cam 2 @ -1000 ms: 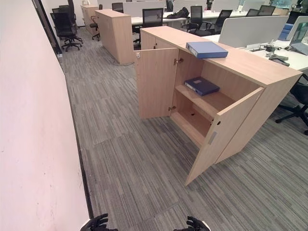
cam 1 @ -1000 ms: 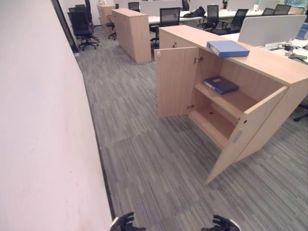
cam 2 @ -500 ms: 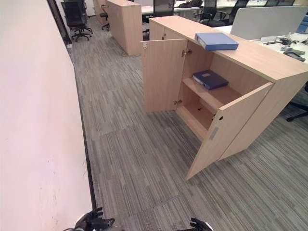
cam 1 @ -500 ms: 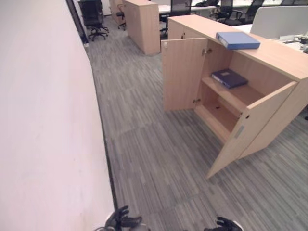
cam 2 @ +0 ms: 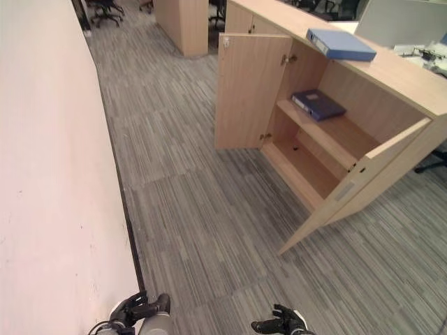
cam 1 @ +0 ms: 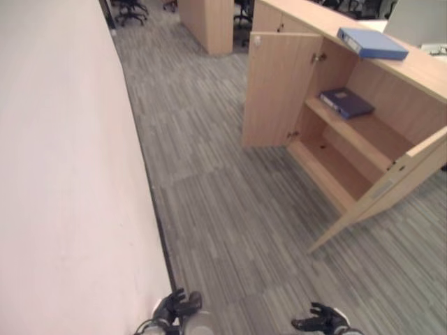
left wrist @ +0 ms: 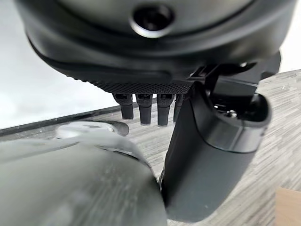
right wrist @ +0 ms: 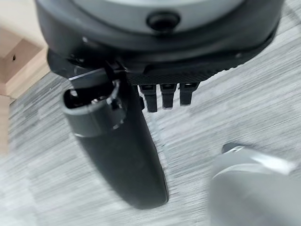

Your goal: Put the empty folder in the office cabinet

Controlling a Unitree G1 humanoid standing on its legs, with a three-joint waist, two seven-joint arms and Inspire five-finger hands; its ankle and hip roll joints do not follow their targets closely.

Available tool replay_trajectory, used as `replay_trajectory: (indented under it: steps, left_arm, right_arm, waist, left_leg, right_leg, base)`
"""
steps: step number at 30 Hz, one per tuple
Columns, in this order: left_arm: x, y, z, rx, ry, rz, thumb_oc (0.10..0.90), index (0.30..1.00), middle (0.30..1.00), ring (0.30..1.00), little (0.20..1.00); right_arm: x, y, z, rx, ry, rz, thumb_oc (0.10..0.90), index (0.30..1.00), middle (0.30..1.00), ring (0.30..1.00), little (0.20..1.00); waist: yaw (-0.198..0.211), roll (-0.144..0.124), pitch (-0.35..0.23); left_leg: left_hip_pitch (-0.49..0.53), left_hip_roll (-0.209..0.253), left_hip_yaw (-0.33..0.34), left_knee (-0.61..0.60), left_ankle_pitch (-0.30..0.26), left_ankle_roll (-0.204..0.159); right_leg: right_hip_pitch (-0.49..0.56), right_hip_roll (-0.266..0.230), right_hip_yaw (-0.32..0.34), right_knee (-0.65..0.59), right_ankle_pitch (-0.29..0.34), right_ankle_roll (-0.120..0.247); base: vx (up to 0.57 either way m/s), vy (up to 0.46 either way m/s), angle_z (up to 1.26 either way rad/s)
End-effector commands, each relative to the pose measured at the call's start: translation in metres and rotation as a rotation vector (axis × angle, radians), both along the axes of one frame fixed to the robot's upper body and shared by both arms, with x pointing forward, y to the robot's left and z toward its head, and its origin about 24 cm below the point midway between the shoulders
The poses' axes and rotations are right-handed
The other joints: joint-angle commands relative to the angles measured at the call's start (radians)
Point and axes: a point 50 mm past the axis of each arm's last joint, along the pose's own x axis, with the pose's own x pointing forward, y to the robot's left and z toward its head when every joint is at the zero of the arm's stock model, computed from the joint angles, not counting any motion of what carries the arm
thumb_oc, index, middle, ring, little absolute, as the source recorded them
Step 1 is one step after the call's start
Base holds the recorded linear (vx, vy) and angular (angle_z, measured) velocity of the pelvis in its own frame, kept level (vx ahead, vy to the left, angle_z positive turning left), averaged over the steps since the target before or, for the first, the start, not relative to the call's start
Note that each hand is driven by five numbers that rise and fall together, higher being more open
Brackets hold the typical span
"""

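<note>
Left eye view shows the office cabinet (cam 1: 391, 84) standing with both doors swung open, and I take it as my landmark. On top of the cabinet lies a light blue folder (cam 1: 372, 42), flat on the wooden surface, near the front edge above the open compartment. Inside the cabinet, on the upper shelf (cam 1: 363, 136), lies a dark blue folder (cam 1: 346, 102), also flat, close to the side where the left door (cam 1: 279, 91) hangs. The lower shelf below it holds nothing that I can make out. The right door (cam 1: 391, 188) stands out at an angle toward the carpet (cam 1: 237, 209).

Well apart from the cabinet, at the near edge of the carpet, both hands of the robot hang low. The left hand (cam 1: 176, 307) is beside a long pale wall (cam 1: 70, 174) that runs opposite the cabinet. Its fingers are loosely bent and hold nothing; in the left wrist view the fingers (left wrist: 143, 107) point down over the carpet. The right hand (cam 1: 320, 321) is on the cabinet's side of the floor, its fingers spread and relaxed, also with nothing in it. In the right wrist view the thumb (right wrist: 117, 150) stands free above the carpet.

Beyond the cabinet stands a second wooden cabinet (cam 1: 209, 21).
</note>
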Motion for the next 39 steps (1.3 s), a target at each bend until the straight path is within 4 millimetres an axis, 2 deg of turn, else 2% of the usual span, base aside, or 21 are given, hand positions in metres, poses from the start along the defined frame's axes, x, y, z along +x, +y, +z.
replay_trajectory:
  steps: [1,4,5,6,7,8,10,12,13,14,15,16,17,19,21,25,28,33,34,37,39]
  left_arm:
    - [-0.04,0.042,-0.002,0.154,0.163,-0.101,0.8,0.9,0.9,0.9,0.9]
    - [-0.041,0.044,-0.001,0.164,0.168,-0.11,0.8,0.9,0.9,0.9,0.9]
    - [-0.036,0.05,0.002,0.182,0.153,-0.113,0.8,0.9,0.9,0.9,0.9]
    - [-0.036,0.05,0.002,0.183,0.153,-0.113,0.8,0.9,0.9,0.9,0.9]
    - [-0.033,0.051,0.003,0.186,0.142,-0.112,0.8,0.9,0.9,0.9,0.9]
    - [-0.03,0.052,0.005,0.189,0.131,-0.116,0.8,0.9,0.9,0.9,0.9]
    - [-0.02,0.054,0.009,0.2,0.096,-0.119,0.8,0.9,0.9,0.9,0.9]
    - [-0.01,0.055,0.013,0.204,0.061,-0.12,0.8,0.9,0.9,0.9,0.9]
    - [-0.007,0.055,0.014,0.207,0.056,-0.127,0.8,0.9,0.9,0.9,0.9]
    - [-0.001,0.054,0.017,0.201,0.027,-0.131,0.8,0.9,0.9,0.9,0.9]
    - [0.0,0.053,0.017,0.201,0.026,-0.131,0.8,0.9,0.9,0.9,0.9]
    - [0.004,0.051,0.018,0.195,0.009,-0.132,0.8,0.9,0.9,0.9,0.9]
    - [0.006,0.049,0.018,0.193,0.0,-0.138,0.8,0.9,0.9,0.9,0.9]
    - [0.009,0.046,0.019,0.182,-0.01,-0.145,0.8,0.9,0.9,0.9,0.9]
    - [0.011,0.043,0.018,0.174,-0.014,-0.157,0.8,0.9,0.9,0.9,0.9]
    - [0.015,0.04,0.018,0.171,-0.018,-0.175,0.8,0.9,0.9,0.9,0.9]
    - [0.016,0.041,0.019,0.178,-0.022,-0.174,0.8,0.9,0.9,0.9,0.9]
    - [0.007,0.041,0.015,0.174,0.01,-0.184,0.8,0.9,0.9,0.9,0.9]
    - [0.001,0.04,0.013,0.165,0.028,-0.194,0.8,0.9,0.9,0.9,0.9]
    - [-0.009,0.034,0.007,0.148,0.066,-0.206,0.8,0.9,0.9,0.9,0.9]
    - [-0.01,0.031,0.005,0.137,0.077,-0.196,0.8,0.9,0.9,0.9,0.9]
  right_arm:
    - [0.011,-0.024,0.012,-0.062,-0.062,-0.009,0.8,0.9,0.9,0.9,0.9]
    - [0.01,-0.022,0.011,-0.058,-0.054,-0.006,0.8,0.9,0.9,0.9,0.9]
    - [0.012,-0.017,0.009,-0.046,-0.056,0.001,0.8,0.9,0.9,0.9,0.9]
    - [0.011,-0.017,0.009,-0.045,-0.056,0.001,0.8,0.9,0.9,0.9,0.9]
    - [0.013,-0.015,0.009,-0.046,-0.055,0.015,0.8,0.9,0.9,0.9,0.9]
    - [0.016,-0.014,0.01,-0.05,-0.058,0.025,0.8,0.9,0.9,0.9,0.9]
    - [0.024,-0.014,0.013,-0.055,-0.076,0.035,0.8,0.9,0.9,0.9,0.9]
    - [0.033,-0.014,0.016,-0.057,-0.103,0.024,0.8,0.9,0.9,0.9,0.9]
    - [0.035,-0.015,0.017,-0.057,-0.113,0.019,0.8,0.9,0.9,0.9,0.9]
    - [0.04,-0.014,0.02,-0.044,-0.145,-0.005,0.8,0.9,0.9,0.9,0.9]
    - [0.04,-0.014,0.02,-0.045,-0.145,-0.005,0.8,0.9,0.9,0.9,0.9]
    - [0.042,-0.014,0.021,-0.041,-0.156,-0.014,0.8,0.9,0.9,0.9,0.9]
    - [0.044,-0.014,0.022,-0.04,-0.164,-0.023,0.8,0.9,0.9,0.9,0.9]
    - [0.045,-0.016,0.023,-0.046,-0.168,-0.034,0.8,0.9,0.9,0.9,0.9]
    - [0.041,-0.02,0.022,-0.061,-0.154,-0.038,0.8,0.9,0.9,0.9,0.9]
    - [0.027,-0.031,0.019,-0.072,-0.115,-0.093,0.8,0.9,0.9,0.9,0.9]
    - [0.016,-0.036,0.016,-0.074,-0.081,-0.135,0.8,0.9,0.9,0.9,0.9]
    - [-0.006,-0.042,0.01,-0.087,-0.008,-0.142,0.8,0.9,0.9,0.9,0.9]
    - [-0.013,-0.046,0.009,-0.095,0.016,-0.139,0.8,0.9,0.9,0.9,0.9]
    - [-0.021,-0.05,0.008,-0.111,0.049,-0.128,0.8,0.9,0.9,0.9,0.9]
    - [-0.023,-0.053,0.008,-0.114,0.055,-0.132,0.8,0.9,0.9,0.9,0.9]
  waist:
    - [0.045,-0.003,-0.052]
    - [0.048,-0.017,-0.062]
    - [0.052,-0.04,-0.077]
    - [0.054,-0.043,-0.08]
    - [0.058,-0.051,-0.085]
    - [0.059,-0.051,-0.085]
    - [0.059,-0.038,-0.08]
    - [0.05,-0.017,-0.067]
    - [0.045,-0.009,-0.061]
    - [0.015,0.009,-0.049]
    - [0.017,0.012,-0.05]
    - [-0.002,0.026,-0.037]
    - [-0.02,0.033,-0.02]
    - [-0.037,0.042,-0.003]
    - [-0.063,0.047,0.01]
    - [-0.12,0.026,0.021]
    - [-0.149,0.032,0.023]
    - [-0.176,0.035,0.009]
    - [-0.185,0.04,0.001]
    - [-0.195,0.052,-0.027]
    - [-0.211,0.07,-0.036]
  left_leg:
    - [-0.132,0.082,-0.052,-0.15,0.173,-0.03]
    - [-0.154,0.061,-0.053,-0.103,0.172,-0.024]
    - [-0.158,0.009,-0.031,-0.057,0.143,0.008]
    - [-0.16,0.007,-0.028,-0.055,0.141,0.01]
    - [-0.162,-0.012,-0.009,-0.048,0.121,0.027]
    - [-0.152,-0.025,0.0,-0.048,0.102,0.042]
    - [-0.123,-0.053,0.025,-0.057,0.063,0.079]
    - [-0.076,-0.079,0.052,-0.072,0.028,0.112]
    - [-0.058,-0.097,0.067,-0.082,0.012,0.129]
    - [0.008,-0.142,0.07,-0.113,-0.015,0.154]
    - [0.007,-0.138,0.071,-0.113,-0.014,0.153]
    - [0.047,-0.16,0.066,-0.133,-0.027,0.161]
    - [0.093,-0.178,0.064,-0.148,-0.042,0.166]
    - [0.154,-0.189,0.073,-0.161,-0.074,0.16]
    - [0.217,-0.201,0.071,-0.182,-0.102,0.153]
    - [0.318,-0.235,0.055,-0.207,-0.158,0.129]
    - [0.368,-0.215,0.043,-0.189,-0.214,0.103]
    - [0.448,-0.209,0.032,-0.161,-0.284,0.09]
    - [0.487,-0.212,0.036,-0.162,-0.306,0.087]
    - [0.534,-0.213,0.054,-0.176,-0.338,0.077]
    - [0.553,-0.183,0.065,-0.167,-0.336,0.055]
  right_leg:
    - [0.28,-0.081,0.045,-0.206,0.015,0.137]
    - [0.273,-0.101,0.041,-0.205,0.05,0.158]
    - [0.207,-0.148,0.05,-0.138,0.225,0.196]
    - [0.203,-0.151,0.052,-0.138,0.226,0.198]
    - [0.184,-0.172,0.048,-0.1,0.314,0.216]
    - [0.15,-0.187,0.043,-0.061,0.37,0.219]
    - [0.088,-0.206,0.015,0.057,0.501,0.221]
    - [0.042,-0.22,-0.039,0.158,0.563,0.223]
    - [0.035,-0.198,-0.055,0.18,0.559,0.223]
    - [-0.038,-0.117,-0.036,0.251,0.494,0.217]
    - [-0.041,-0.113,-0.035,0.249,0.497,0.215]
    - [-0.094,-0.062,-0.038,0.268,0.449,0.21]
    - [-0.146,-0.045,-0.068,0.276,0.415,0.214]
    - [-0.182,-0.076,-0.204,0.17,0.35,0.185]
    - [-0.238,-0.09,-0.288,0.07,0.331,0.148]
    - [-0.297,-0.117,-0.326,-0.172,0.412,0.156]
    - [-0.312,-0.165,-0.328,-0.276,0.469,0.175]
    - [-0.327,-0.227,-0.318,-0.277,0.519,0.192]
    - [-0.318,-0.256,-0.344,-0.274,0.541,0.197]
    - [-0.291,-0.274,-0.386,-0.284,0.569,0.198]
    - [-0.303,-0.268,-0.402,-0.262,0.565,0.188]
  base:
    - [0.29,0.356,-0.18]
    - [0.21,0.285,-0.29]
    - [0.2,0.316,-0.18]
    - [0.29,0.473,-0.12]
    - [0.14,0.249,-0.05]
    - [0.19,0.368,-0.07]
    - [0.2,0.378,-0.06]
    - [0.22,0.426,0.06]
    - [0.31,0.555,0.13]
    - [0.23,0.408,0.17]
    - [0.24,0.4,0.26]
    - [0.2,0.257,0.32]
    - [0.33,0.327,0.37]
    - [0.36,0.177,-0.01]
    - [0.35,0.074,-0.08]
    - [0.36,-0.02,0.33]
    - [0.35,-0.11,0.43]
    - [0.36,-0.091,0.04]
    - [0.35,-0.069,-0.1]
    - [0.36,-0.059,0.1]
    - [0.3,-0.123,-0.38]
